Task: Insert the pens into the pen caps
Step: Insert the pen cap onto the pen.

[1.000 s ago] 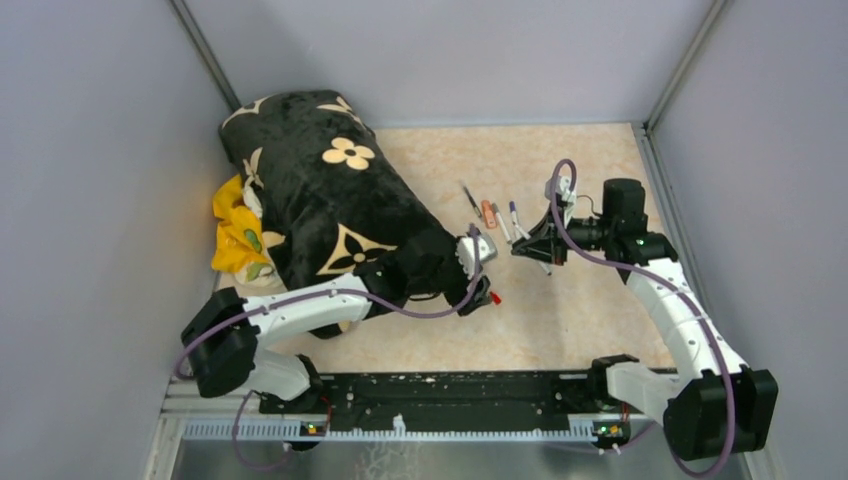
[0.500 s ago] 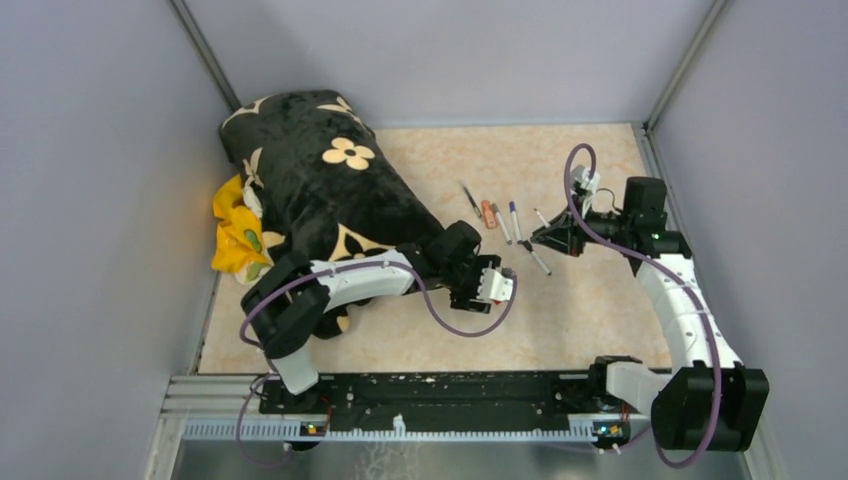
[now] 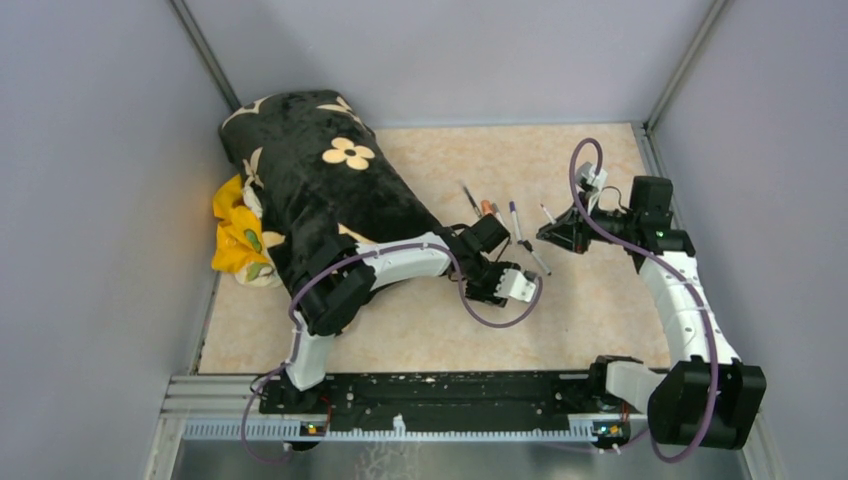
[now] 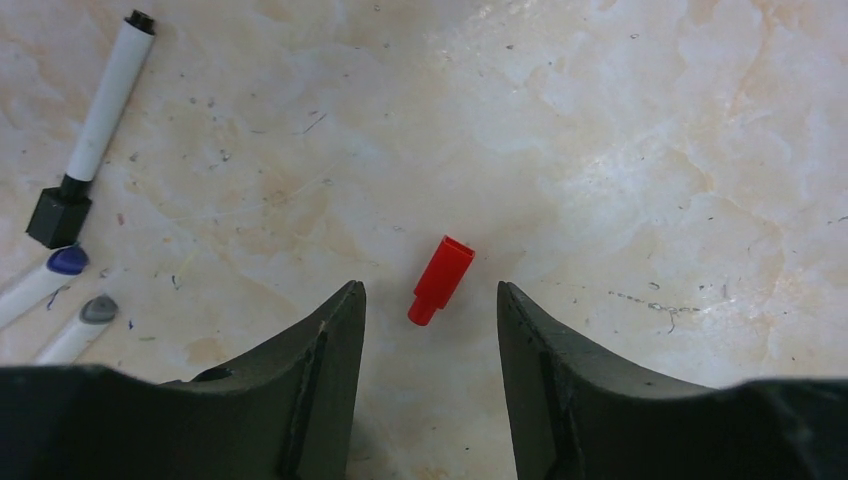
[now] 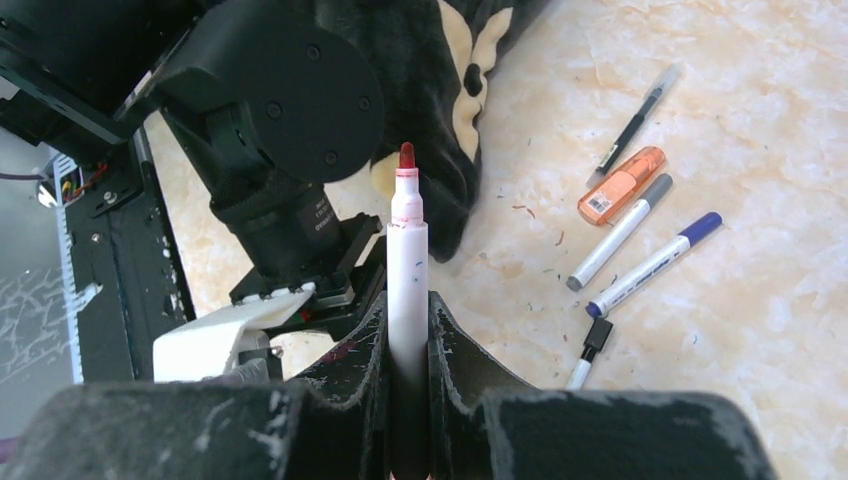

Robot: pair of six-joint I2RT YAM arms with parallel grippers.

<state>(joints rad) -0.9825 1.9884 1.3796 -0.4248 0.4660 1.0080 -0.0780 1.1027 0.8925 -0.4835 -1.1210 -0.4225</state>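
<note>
My left gripper (image 4: pixel 429 287) is open and hangs low over a small red pen cap (image 4: pixel 443 278), which lies on the table just ahead of and between its fingertips, not touching them. In the top view that gripper (image 3: pixel 492 288) hides the cap. My right gripper (image 5: pixel 408 300) is shut on a white marker with a bare red tip (image 5: pixel 407 240) and holds it off the table (image 3: pixel 555 236). On the table lie a thin dark pen (image 5: pixel 630 130), an orange marker (image 5: pixel 620 185), a grey-tipped marker (image 5: pixel 620 232), a blue-tipped marker (image 5: pixel 655 262) and a white marker wearing a black cap (image 4: pixel 100 120).
A big black cushion with cream flowers (image 3: pixel 320 190) fills the left of the table, with a yellow cloth (image 3: pixel 238 235) beside it. Grey walls close in three sides. A black rail (image 3: pixel 440 390) runs along the near edge.
My left arm has swung right and come over the red cap with its jaws open. My right gripper has drawn back to the right with the marker in it.
</note>
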